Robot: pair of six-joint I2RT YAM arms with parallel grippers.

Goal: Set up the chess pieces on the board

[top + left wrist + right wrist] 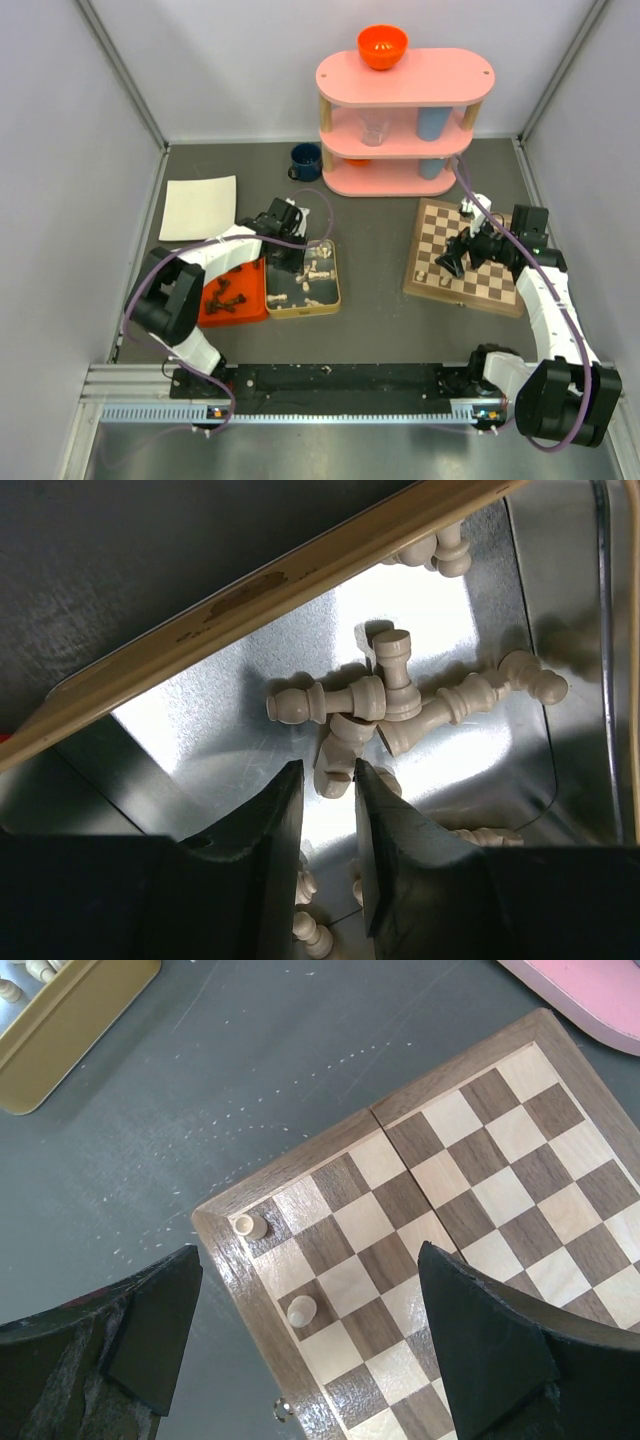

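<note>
Several pale cream chess pieces (pixel 320 702) lie jumbled in the silver tin (pixel 200 740); one (pixel 393 655) stands upright. My left gripper (pixel 328 768) hangs low inside the tin (pixel 337 280), its jaws a narrow gap apart. A lying cream piece (pixel 335 765) rests just at the fingertips and is not clamped. My right gripper (pixel 310 1257) stands wide open above the near-left corner of the board (pixel 500 1160), holding nothing. Two cream pieces (pixel 250 1226) (pixel 302 1310) stand there on dark squares. Dark pieces (pixel 228 295) lie in the orange tray (pixel 215 315). The top view shows the board (pixel 480 240) at the right.
A pink three-tier shelf (pixel 405 120) with an orange bowl (pixel 382 45) stands at the back. A blue mug (pixel 305 160) and a white sheet (pixel 198 207) lie at the back left. Grey walls close in both sides.
</note>
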